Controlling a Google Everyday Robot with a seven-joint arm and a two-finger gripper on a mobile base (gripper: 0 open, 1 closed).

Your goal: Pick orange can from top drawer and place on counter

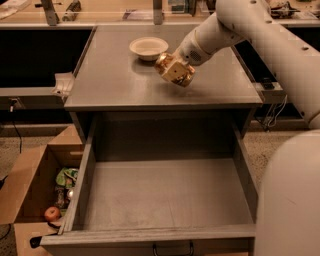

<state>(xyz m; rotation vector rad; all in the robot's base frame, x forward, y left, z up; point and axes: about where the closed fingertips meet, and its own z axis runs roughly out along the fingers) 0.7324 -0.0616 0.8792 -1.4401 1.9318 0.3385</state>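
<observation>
The orange can (175,70) is golden-orange and shiny, and my gripper (181,64) holds it tilted just above the grey counter (115,80), a little right of a pale bowl (148,48). My white arm reaches in from the upper right. The top drawer (165,195) is pulled fully open below the counter, and nothing shows inside it. Its small dark handle (172,248) shows at the bottom edge.
A brown cardboard box (35,185) stands on the floor left of the drawer, with a red apple (52,213) and other items inside. A pale shelf with clutter (75,10) runs behind the counter. My robot body (290,200) fills the lower right.
</observation>
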